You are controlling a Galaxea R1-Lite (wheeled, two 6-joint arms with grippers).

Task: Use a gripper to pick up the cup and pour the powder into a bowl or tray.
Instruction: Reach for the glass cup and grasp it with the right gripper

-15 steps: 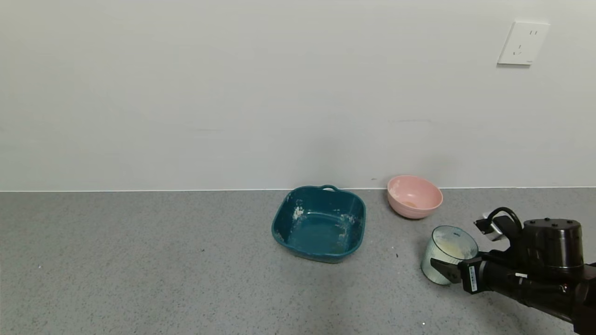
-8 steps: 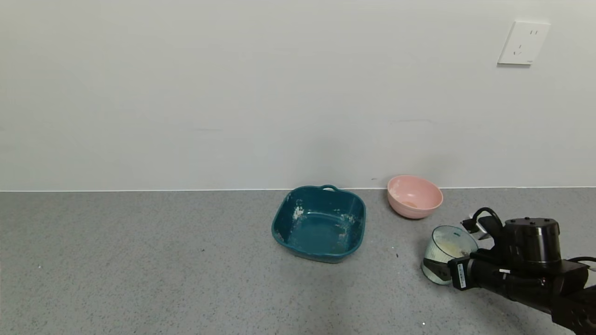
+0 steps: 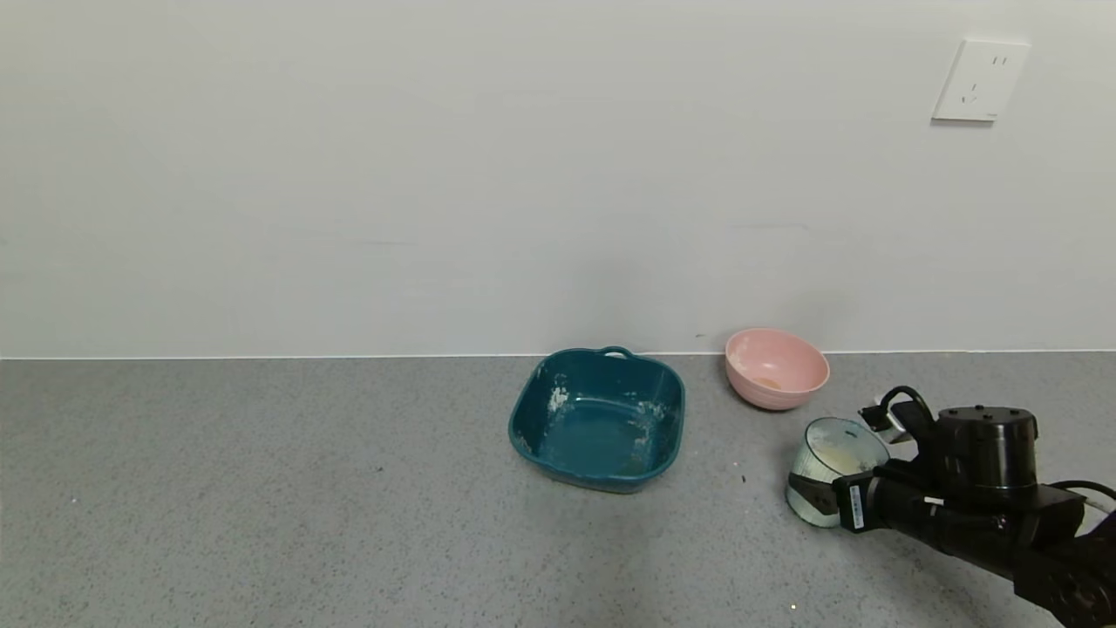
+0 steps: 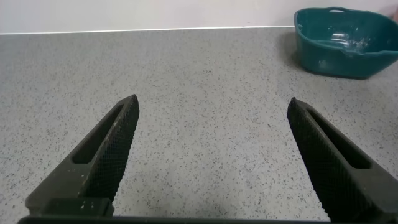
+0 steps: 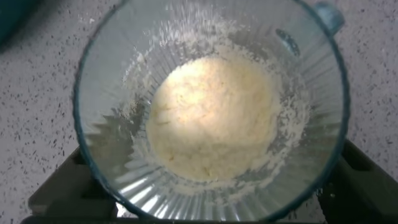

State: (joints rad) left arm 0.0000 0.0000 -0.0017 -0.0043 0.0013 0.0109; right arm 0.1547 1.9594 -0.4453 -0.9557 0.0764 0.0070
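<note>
Even, soft light; faint shadows

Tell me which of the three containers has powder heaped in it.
The ribbed pale cup in the right gripper; the teal basin only has white smears, the pink bowl a little tan residue.

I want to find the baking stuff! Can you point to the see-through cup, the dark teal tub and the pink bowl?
Translucent pale blue-green ribbed plastic cup (image 3: 818, 475): head view, its side wall.
Dark teal rounded-square plastic tub (image 3: 670, 384): head view, its far right rim.
Round pink bowl (image 3: 776, 397): head view, its outer wall.
</note>
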